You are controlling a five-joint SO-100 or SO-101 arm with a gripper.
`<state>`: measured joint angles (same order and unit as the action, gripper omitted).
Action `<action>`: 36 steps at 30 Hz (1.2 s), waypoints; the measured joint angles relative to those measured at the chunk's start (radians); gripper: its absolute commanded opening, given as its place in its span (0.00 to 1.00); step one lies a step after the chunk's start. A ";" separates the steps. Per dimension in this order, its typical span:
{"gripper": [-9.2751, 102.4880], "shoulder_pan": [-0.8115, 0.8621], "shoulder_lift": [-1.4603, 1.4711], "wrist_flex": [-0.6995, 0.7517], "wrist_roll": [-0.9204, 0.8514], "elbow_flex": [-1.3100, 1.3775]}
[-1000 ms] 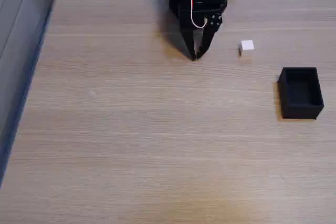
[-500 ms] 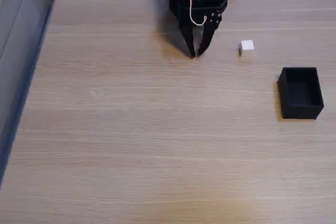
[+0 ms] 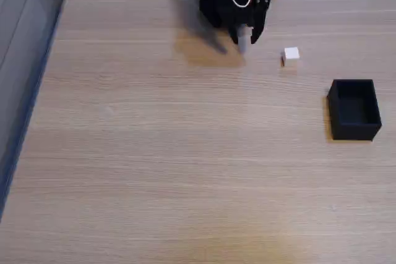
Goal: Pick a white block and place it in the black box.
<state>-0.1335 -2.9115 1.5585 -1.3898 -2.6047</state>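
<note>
Fingers blurred (grip state unclear), one white block beside, one black box apart

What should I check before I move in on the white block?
1. White block free on the wooden table, nothing on or against it: ok.
2. Gripper clear of the block: ok, it sits to the block's left in the fixed view, with bare table between them.
3. Jaws open enough to take the block: cannot tell, the tip is blurred.
4. Gripper empty: cannot tell for sure; nothing white shows at the tip.
5. Black box upright, open and empty: ok.
6. Path from block to box unobstructed: ok, bare tabletop between them.
</note>
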 measured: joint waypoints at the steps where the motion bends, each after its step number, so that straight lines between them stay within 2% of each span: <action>1: 0.27 -0.017 0.015 0.011 0.025 0.020; 4: 0.29 -0.077 0.055 0.061 0.064 0.066; 9: 0.32 -0.153 0.074 0.067 0.104 0.097; 14: 0.32 -0.244 0.133 0.015 0.147 0.126; 26: 0.27 -0.382 0.336 -0.135 0.443 0.166; 36: 0.31 -0.379 0.483 -0.124 0.368 0.187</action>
<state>-0.5123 -2.4283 1.4343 -1.0216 -2.4176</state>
